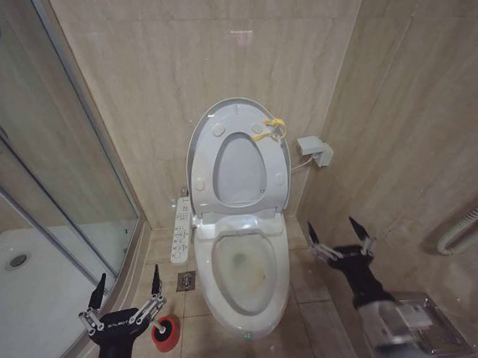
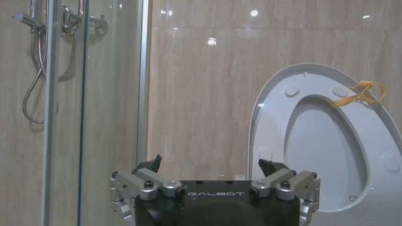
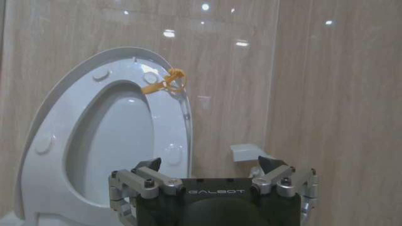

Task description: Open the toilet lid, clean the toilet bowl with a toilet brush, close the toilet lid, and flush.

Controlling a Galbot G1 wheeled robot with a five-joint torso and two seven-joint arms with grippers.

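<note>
Toilet lid (image 1: 237,109) stood raised against the beige tiled wall, with the ring-shaped seat (image 1: 277,177) lifted flat against it and a small yellow loop (image 1: 270,129) tied at the upper rim. Below it the toilet bowl (image 1: 282,268) lay uncovered, glossy white ceramic, elongated oval, with brownish staining on its inner surface. The left gripper (image 1: 126,284) hung low beside the bowl on the shower side, fingers spread apart and empty, well apart from lid and bowl. Just beside it on the floor stood a red cup-shaped holder (image 1: 166,333), partly covered by the gripper; the toilet brush's white handle stood up out of it. The right gripper (image 1: 337,231) hung on the other side of the bowl, fingers likewise spread and empty, touching nothing. A white control panel (image 1: 180,230) was fixed along the bowl's side. The glass shower screen (image 1: 55,155) and its curved white tray (image 1: 39,314) were cut off at the frame edge.
</note>
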